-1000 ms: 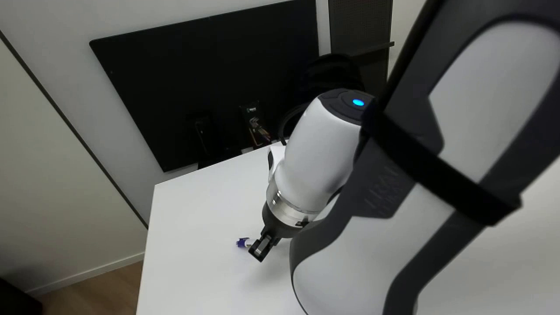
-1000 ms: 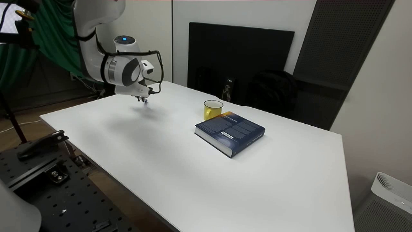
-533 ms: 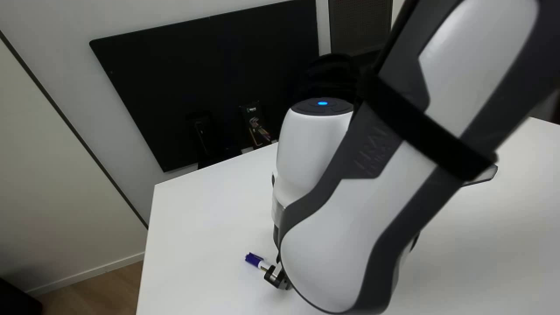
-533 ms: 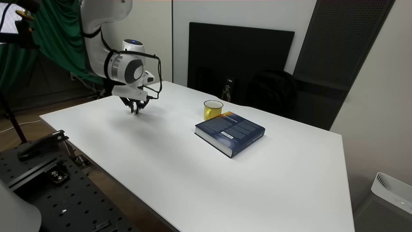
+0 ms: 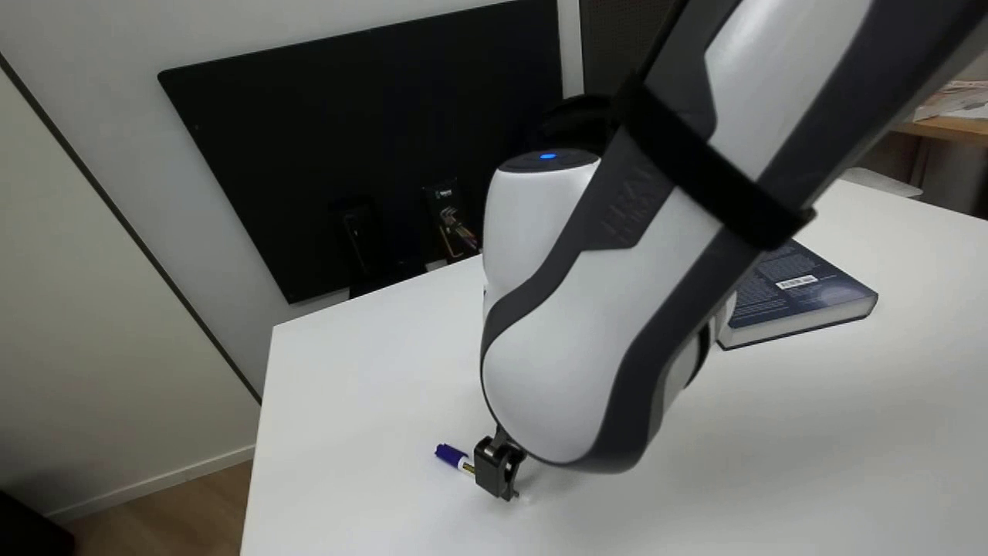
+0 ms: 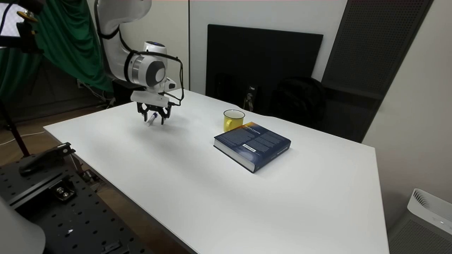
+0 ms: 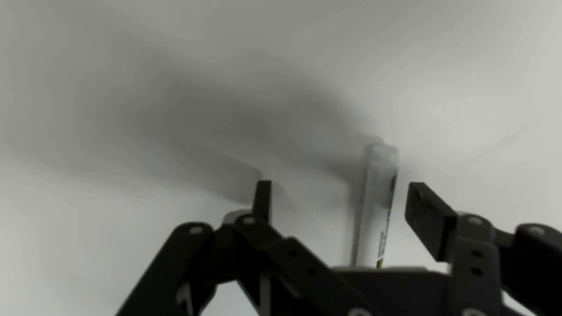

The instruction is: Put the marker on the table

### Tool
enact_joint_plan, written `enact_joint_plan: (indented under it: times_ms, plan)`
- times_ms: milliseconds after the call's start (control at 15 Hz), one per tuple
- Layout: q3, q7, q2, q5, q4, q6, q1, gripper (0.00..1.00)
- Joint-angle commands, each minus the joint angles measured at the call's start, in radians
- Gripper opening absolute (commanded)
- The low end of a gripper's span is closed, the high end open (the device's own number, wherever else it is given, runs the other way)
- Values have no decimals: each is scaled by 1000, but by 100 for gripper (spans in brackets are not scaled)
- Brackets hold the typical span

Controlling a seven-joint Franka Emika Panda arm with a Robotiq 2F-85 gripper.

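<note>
On a smooth white table [image 6: 300, 204], a marker [image 7: 377, 208] with a white body and a violet-blue cap [image 5: 449, 455] lies beneath the robot's black hand [image 7: 339, 192]. The hand's two fingers [image 7: 429, 219] stand wide apart, one on each side of the marker; the wrist view shows bare table between marker and fingers, with the marker nearer the finger at the right of that view. In an exterior view, the cap sticks out past the hand, below the white and grey arm [image 5: 556, 371]. Well apart, a yellow mug [image 6: 233, 121] stands upright just beside a dark blue book [image 6: 252, 146] lying closed; whether the two touch cannot be told.
</note>
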Motion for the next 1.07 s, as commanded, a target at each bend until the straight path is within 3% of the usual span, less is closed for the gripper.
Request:
enact_joint_plan:
  times_ms: [0,133,333,533,800,867,1000]
  plan:
    - [-27,18,-51,-31,28,-37,-20,100]
    - [-51,27,-78,-36,41,-44,-26,100]
    - [-155,132,-129,-36,60,-104,15,100]
    - [-204,234,-159,-17,83,-185,8,100]
    - [-247,370,-171,-5,108,-290,0,100]
    - [-214,293,-160,-26,94,-239,-22,100]
    - [-226,329,-161,-25,99,-260,-22,100]
